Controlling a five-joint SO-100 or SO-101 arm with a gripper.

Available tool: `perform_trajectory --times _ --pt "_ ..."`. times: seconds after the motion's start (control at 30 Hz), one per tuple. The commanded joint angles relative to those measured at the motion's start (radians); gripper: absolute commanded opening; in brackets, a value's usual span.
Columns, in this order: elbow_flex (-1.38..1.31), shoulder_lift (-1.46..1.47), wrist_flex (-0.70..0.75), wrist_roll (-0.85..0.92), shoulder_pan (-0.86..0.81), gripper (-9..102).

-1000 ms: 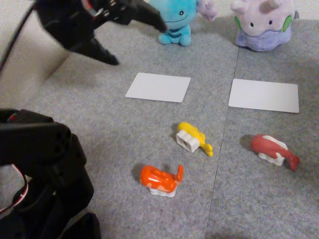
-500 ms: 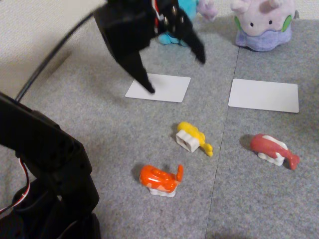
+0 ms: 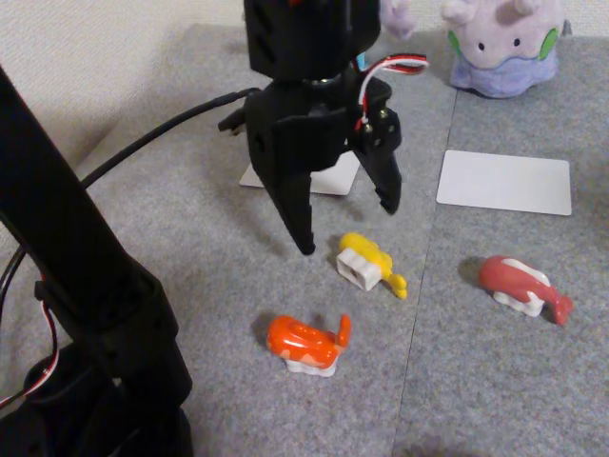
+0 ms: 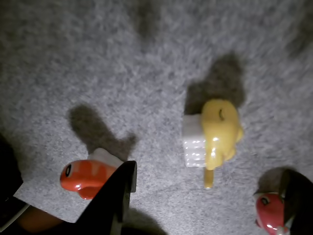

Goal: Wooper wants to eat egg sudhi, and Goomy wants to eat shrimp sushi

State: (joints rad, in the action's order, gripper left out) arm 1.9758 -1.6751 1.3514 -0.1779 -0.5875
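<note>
Plastic egg sudhi: light, rigid, probably slick; pinch the white rice block's sides. Gripper spread wide just above-left.

egg sudhi behind shrimp sushi

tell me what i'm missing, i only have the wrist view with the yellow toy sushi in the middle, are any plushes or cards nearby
Observer: Yes. In the fixed view a pale lilac blob-shaped plush sits at the far edge of the grey carpet, beyond a white rectangular card.
Operator: is there just the one card
Observer: No, a second white card lies partly behind the black two-finger gripper.
Operator: gripper open or shut
Observer: Open, its fingers spread above the carpet, just beyond the yellow-topped toy sushi on white rice.
</note>
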Motion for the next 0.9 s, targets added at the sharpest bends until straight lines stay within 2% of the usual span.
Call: perform_trajectory --times 0.0,0.27,0.5,0.73,0.87 --pt "-0.043 0.009 -0.012 0.043 -0.034 34" --pt "-0.041 0.026 -0.074 0.061 -0.057 34" --pt "-0.041 0.179 -0.114 0.046 -0.046 34" --pt "-0.041 0.221 -0.244 0.025 -0.061 34" --pt "-0.041 0.221 -0.249 0.025 -0.058 34"
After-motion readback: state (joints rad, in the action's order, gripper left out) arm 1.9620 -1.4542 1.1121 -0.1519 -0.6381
